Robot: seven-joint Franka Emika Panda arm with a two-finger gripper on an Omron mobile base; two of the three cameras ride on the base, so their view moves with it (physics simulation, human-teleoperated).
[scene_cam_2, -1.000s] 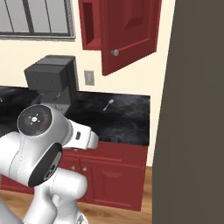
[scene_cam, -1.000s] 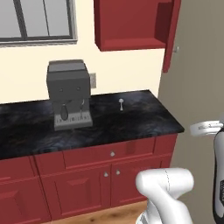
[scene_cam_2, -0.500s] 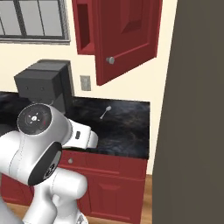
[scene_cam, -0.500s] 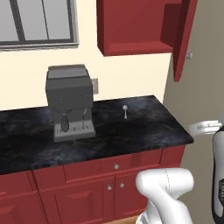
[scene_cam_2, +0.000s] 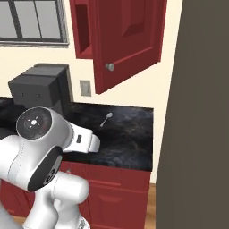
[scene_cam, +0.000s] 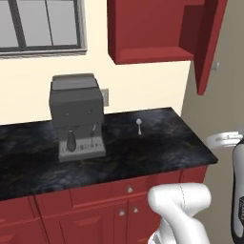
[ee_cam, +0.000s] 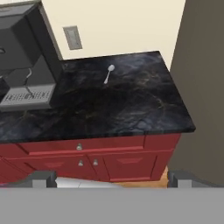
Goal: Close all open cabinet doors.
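While folded low, gripper gapes in front of counter.

The wall cabinet hangs above the right end of the counter, to the right of the window. 1 cabinet door stands swung outward from the cabinet's right side; in the left base view this door is seen edge-on at the cabinet's right edge, beside the tall panel that bounds the counter on the right. The coffee machine sits on the counter against the back wall, below and left of the cabinet. A wall outlet is just right of the machine. The spoon lies on the counter, right of the machine and well apart from it. Drawers and base cabinet fronts run below the counter edge.
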